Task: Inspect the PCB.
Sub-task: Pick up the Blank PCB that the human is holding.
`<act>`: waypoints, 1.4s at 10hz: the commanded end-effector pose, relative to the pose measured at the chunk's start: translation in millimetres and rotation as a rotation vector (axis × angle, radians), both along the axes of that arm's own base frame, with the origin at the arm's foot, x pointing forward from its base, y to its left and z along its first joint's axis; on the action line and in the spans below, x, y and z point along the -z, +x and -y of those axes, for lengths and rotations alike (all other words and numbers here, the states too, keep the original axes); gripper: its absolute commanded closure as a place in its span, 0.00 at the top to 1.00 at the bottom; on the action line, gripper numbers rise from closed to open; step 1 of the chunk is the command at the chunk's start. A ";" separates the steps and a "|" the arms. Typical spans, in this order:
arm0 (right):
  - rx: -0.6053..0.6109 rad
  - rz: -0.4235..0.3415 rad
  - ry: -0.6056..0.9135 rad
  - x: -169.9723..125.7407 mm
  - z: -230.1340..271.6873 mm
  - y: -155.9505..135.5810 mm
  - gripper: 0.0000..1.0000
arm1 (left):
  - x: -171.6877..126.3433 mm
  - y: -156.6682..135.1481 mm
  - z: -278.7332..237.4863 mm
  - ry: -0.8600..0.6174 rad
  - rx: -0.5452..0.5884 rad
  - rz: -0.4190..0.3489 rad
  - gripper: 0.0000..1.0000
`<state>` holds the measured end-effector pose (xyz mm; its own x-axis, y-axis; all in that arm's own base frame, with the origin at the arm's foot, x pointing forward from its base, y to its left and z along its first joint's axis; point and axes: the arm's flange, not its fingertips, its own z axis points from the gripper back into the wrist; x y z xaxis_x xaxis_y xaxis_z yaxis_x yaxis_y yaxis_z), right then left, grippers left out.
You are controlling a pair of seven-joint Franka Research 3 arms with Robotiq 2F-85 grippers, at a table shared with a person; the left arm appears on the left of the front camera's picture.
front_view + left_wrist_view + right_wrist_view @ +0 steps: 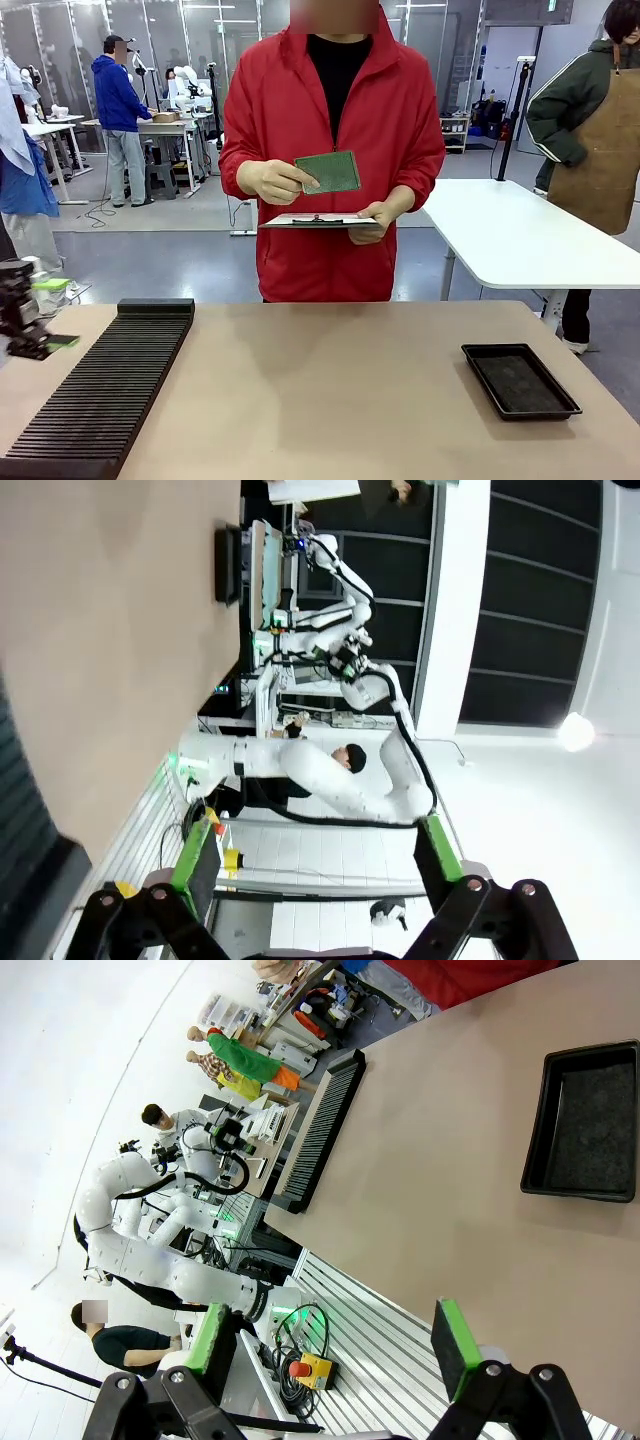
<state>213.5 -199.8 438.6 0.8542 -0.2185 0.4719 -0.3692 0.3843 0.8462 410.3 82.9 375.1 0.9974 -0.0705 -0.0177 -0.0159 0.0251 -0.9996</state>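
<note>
Tabletop [330, 390]: PCB [328, 171] beyond its far edge in person's hand [270, 181], long axis roughly level; our left gripper [318, 880] and right gripper [330, 1360] gape empty.

Past my beige tabletop [330, 400] I see a grey floor [160, 262], 1 white table [520, 235] on the right, and glass-panelled walls [60, 40] behind cluttered workbenches [170, 128] far left.

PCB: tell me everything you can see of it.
The PCB is a thin, flat green rectangle with a pale, finely patterned face turned toward the front camera, slightly tilted. It is off the table, held at chest height before a red jacket. The person's hand pinches its picture-left edge. It hangs just above a grey clipboard in the other hand, apart from it.
</note>
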 end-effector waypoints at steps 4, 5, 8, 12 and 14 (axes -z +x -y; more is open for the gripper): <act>0.002 0.019 0.009 -2.1 1.1 -0.3 1.00 | -39.8 -109.4 -65.1 0.038 -0.006 0.137 1.00; 0.002 0.019 0.009 -2.1 1.1 -0.3 1.00 | -45.9 -121.5 -78.3 0.048 -0.006 0.147 1.00; 0.002 0.019 0.009 -2.1 1.1 -0.3 1.00 | -52.8 -142.2 -87.1 0.052 0.013 0.177 1.00; 0.002 0.019 0.009 -2.1 1.1 -0.3 1.00 | -54.6 -139.2 -87.2 0.053 -0.012 0.171 1.00; 0.002 0.019 0.009 -2.1 1.1 -0.3 1.00 | -54.6 -139.2 -87.2 0.053 -0.012 0.171 1.00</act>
<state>213.8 -199.7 438.4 0.8549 -0.2180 0.4707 -0.3682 0.3842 0.8466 270.0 167.8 428.1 0.9865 -0.0637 0.1508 0.1553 0.0741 -0.9851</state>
